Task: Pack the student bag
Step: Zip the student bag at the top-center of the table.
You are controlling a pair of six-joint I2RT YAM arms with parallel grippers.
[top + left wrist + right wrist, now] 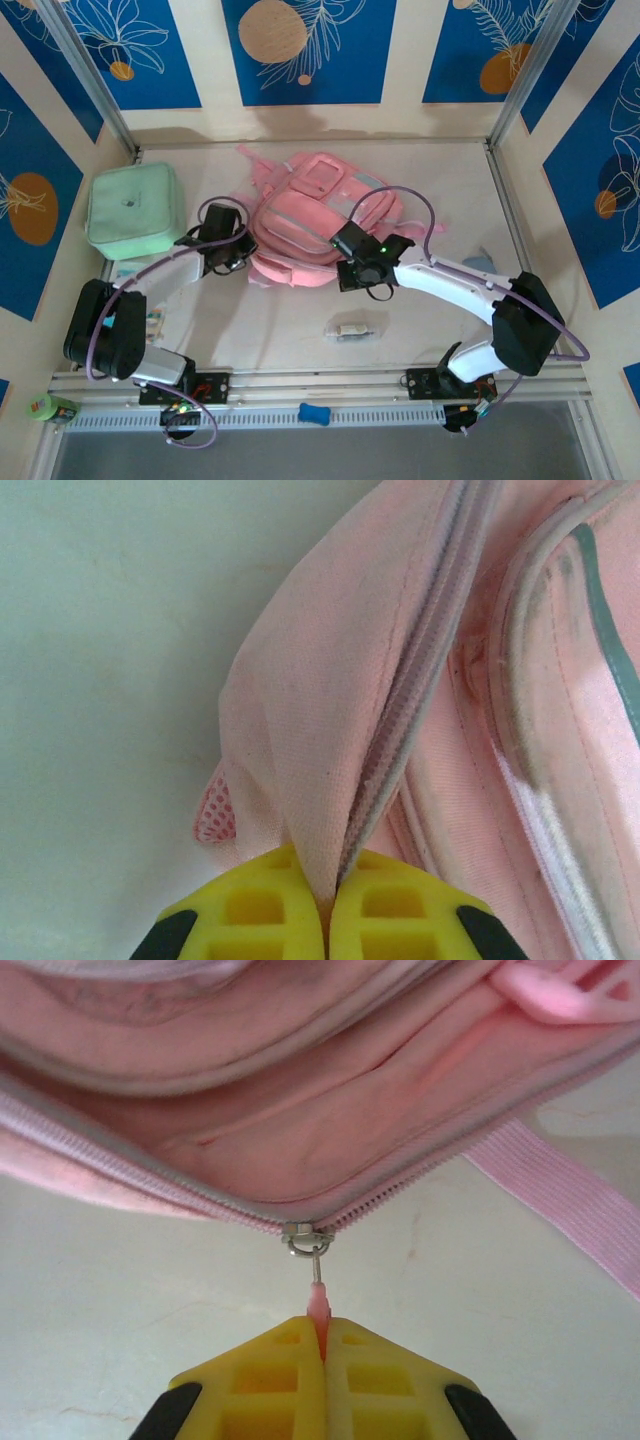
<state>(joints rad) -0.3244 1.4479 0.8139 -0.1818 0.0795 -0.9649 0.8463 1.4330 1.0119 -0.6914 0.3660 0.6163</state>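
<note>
The pink student bag [315, 215] lies flat in the middle of the table, its grey zip seam showing along the near side. My left gripper [238, 252] sits at the bag's left edge, shut on a fold of the bag's pink fabric [320, 780] beside the zip teeth. My right gripper [360, 270] is at the bag's near edge, shut on the pink zip pull [318, 1310], which hangs from the metal slider [305, 1237]. The zip [450, 1155] is closed to the right of the slider and parted to its left.
A mint green square zip case [133, 210] lies left of the bag. A small clear packet [353, 330] rests on the table near the front rail. A green tape roll [45, 407] and a blue item [313, 412] sit at the front edge. A blue object [482, 262] lies behind the right arm.
</note>
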